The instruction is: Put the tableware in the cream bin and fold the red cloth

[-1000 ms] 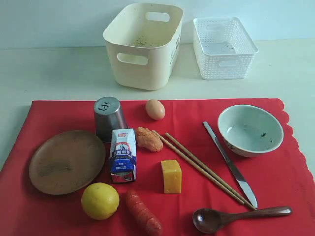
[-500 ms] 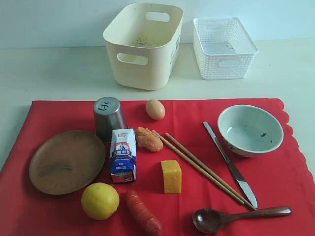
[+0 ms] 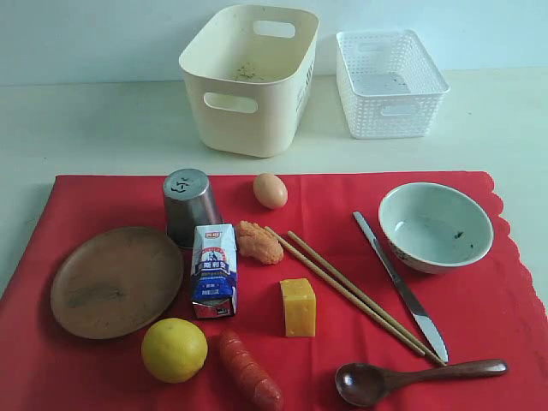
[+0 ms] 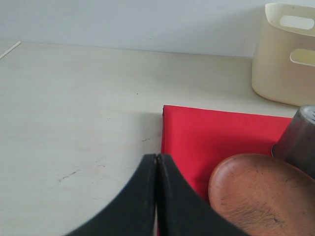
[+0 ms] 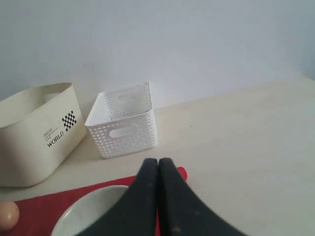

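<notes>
On the red cloth lie the tableware: a brown wooden plate, an upturned steel cup, a pale bowl, chopsticks, a steel knife and a dark wooden spoon. The cream bin stands behind the cloth. Neither gripper shows in the exterior view. In its wrist view my left gripper is shut and empty, near the cloth's corner and the plate. My right gripper is shut and empty above the bowl.
Food sits among the tableware: egg, milk carton, orange lump, cheese, lemon, sausage. A white mesh basket stands right of the cream bin.
</notes>
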Available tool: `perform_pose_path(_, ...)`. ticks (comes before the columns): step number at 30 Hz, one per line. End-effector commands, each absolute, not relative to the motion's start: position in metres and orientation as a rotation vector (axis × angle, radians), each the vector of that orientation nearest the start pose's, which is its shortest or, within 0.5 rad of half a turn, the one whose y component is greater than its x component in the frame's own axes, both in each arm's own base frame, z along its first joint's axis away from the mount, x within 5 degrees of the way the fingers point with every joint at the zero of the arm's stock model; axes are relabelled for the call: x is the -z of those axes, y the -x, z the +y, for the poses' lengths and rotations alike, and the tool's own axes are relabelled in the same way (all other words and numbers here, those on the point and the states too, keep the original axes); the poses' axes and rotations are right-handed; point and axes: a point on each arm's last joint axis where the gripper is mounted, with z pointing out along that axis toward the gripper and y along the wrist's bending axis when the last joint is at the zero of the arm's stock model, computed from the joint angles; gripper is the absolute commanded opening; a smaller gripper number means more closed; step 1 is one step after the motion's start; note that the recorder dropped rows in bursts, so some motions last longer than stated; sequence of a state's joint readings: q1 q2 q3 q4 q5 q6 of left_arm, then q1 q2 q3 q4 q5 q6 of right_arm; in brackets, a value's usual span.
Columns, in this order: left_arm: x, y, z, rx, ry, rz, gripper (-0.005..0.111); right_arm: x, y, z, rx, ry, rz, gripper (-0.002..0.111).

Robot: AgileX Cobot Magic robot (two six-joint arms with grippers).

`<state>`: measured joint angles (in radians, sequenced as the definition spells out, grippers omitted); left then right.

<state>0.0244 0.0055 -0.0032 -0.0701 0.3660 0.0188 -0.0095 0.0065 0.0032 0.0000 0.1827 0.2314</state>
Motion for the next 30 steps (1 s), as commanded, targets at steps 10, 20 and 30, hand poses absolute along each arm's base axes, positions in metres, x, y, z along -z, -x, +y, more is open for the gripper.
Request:
perform_pose_path(10, -0.181, -0.053, -0.001, 0.037, 0.037, 1.838, 0.002, -0.225, -0.054, -0.004, -0.6, -0.543, 1.271, 0.0)
perform_pose_path(20, -0.181, -0.053, -0.001, 0.037, 0.037, 1.838, 0.002, -0.247, -0.046, -0.012, -0.636, -0.539, 0.979, 0.0)
perform_pose_path(30, -0.181, -0.053, -0.001, 0.037, 0.037, 1.836, 0.002, -0.239, -0.064, -0.006, -0.52, -0.515, 1.293, 0.0)
